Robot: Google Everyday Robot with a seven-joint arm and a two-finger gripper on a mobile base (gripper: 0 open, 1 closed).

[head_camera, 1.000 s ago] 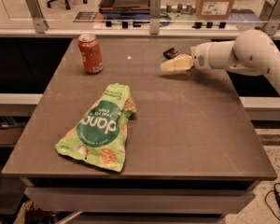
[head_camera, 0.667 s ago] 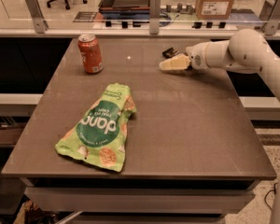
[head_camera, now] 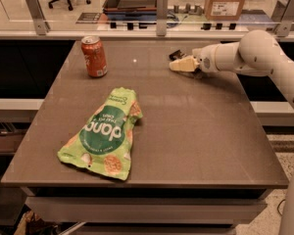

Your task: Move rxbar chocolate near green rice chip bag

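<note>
The green rice chip bag (head_camera: 105, 135) lies flat on the front left of the table, bright green with a dark green circle and white lettering. The rxbar chocolate (head_camera: 176, 55) shows only as a small dark piece with pale marks at the far right of the table, mostly hidden behind my gripper. My gripper (head_camera: 182, 64), cream-coloured, reaches in from the right and sits right at the bar, low over the table. The bar is far from the bag.
An orange soda can (head_camera: 94, 57) stands upright at the far left of the table (head_camera: 201, 131). My arm (head_camera: 255, 53) spans the far right edge. A rail with posts (head_camera: 160, 9) runs behind the table.
The gripper has stayed at the dark bar, shifting only very slightly. The bag and the can have not moved.
</note>
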